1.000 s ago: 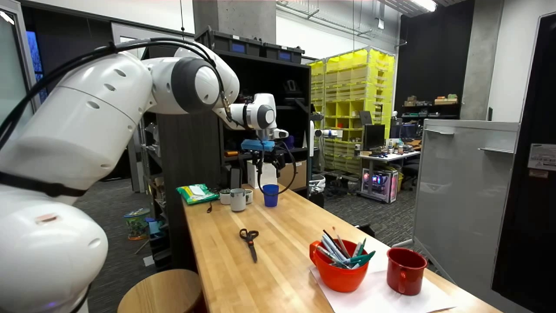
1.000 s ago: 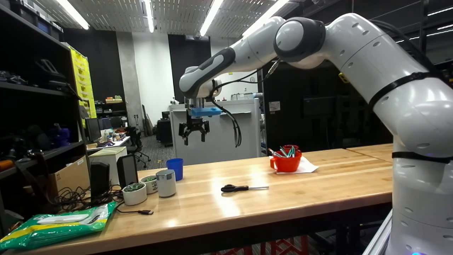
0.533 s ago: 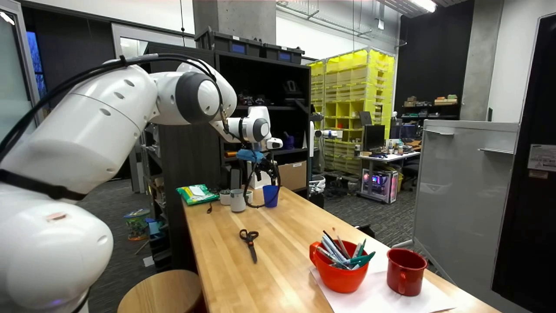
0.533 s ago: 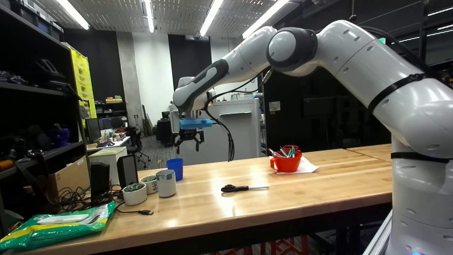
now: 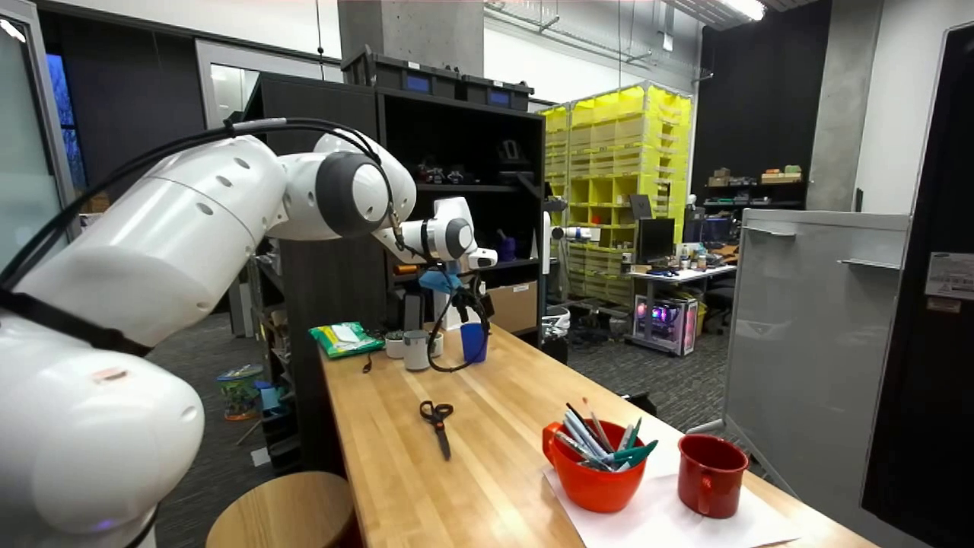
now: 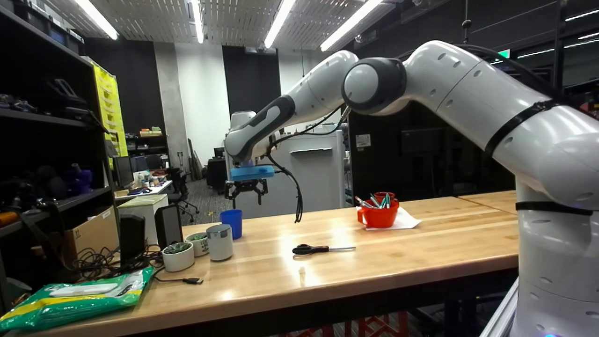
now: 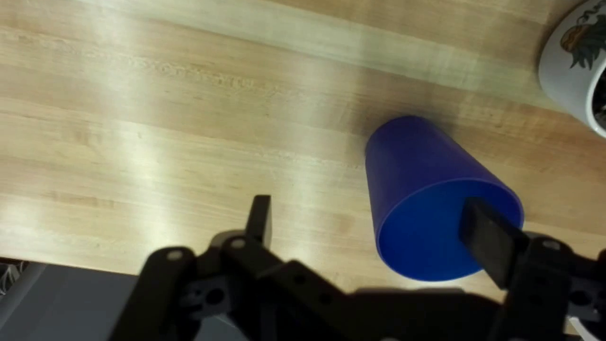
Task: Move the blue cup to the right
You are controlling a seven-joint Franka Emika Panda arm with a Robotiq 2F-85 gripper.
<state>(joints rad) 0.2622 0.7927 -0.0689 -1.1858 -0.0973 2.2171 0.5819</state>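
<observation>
The blue cup (image 5: 473, 346) stands upright with its mouth up at the far end of the wooden table; it shows in both exterior views (image 6: 235, 225). My gripper (image 6: 247, 202) is open and empty above the cup, its fingers pointing down, with one fingertip just over the cup's rim. In the wrist view the gripper (image 7: 368, 206) has one finger over the mouth of the blue cup (image 7: 409, 156) and the other over bare table beside it. The finger over the mouth does not reach inside the rim.
A grey canister (image 6: 219, 245) and small white plant pots (image 6: 178, 260) stand close to the cup; one pot (image 7: 565, 71) shows in the wrist view. Scissors (image 6: 311, 249) lie mid-table. A red bowl with pens (image 5: 597, 483) and a red cup (image 5: 708, 476) stand on white paper.
My gripper has come down towards the blue cup and shifted sideways over it, slowing in the last half second. The cup and other objects have not moved.
</observation>
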